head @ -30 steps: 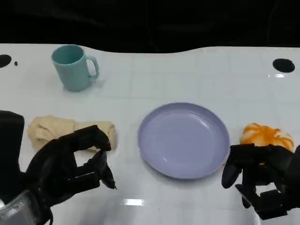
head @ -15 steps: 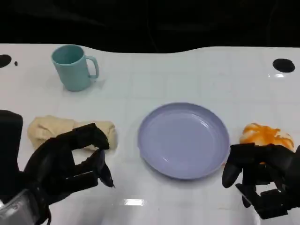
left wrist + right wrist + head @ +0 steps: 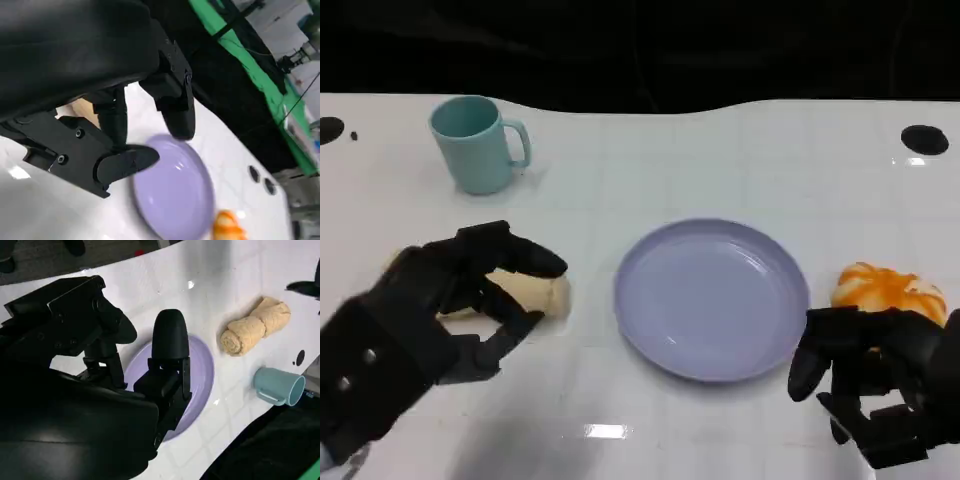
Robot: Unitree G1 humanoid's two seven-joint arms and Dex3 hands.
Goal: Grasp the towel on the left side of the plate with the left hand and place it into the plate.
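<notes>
A rolled beige towel (image 3: pixel 538 293) lies left of the lilac plate (image 3: pixel 710 300), with much of it hidden under my left hand (image 3: pixel 450 300). That hand hovers over the towel with its fingers spread, one set above the roll and the thumb at its near side; I cannot tell whether they touch it. The left wrist view shows the fingers (image 3: pixel 175 100) apart, a sliver of towel (image 3: pixel 82 107) behind them and the plate (image 3: pixel 175 195) beyond. My right hand (image 3: pixel 870 385) hangs loosely curled and holds nothing, near the plate's right rim. From the right wrist, the towel (image 3: pixel 255 327) lies beyond the plate (image 3: pixel 202 365).
A teal mug (image 3: pixel 475 143) stands at the back left, well behind the towel. An orange-and-white crumpled thing (image 3: pixel 885 288) lies right of the plate, just behind my right hand. The table's dark far edge runs across the top.
My left hand has moved forward from the near edge and now covers most of the towel, fingers spread wider. The right hand, plate and mug have stayed put.
</notes>
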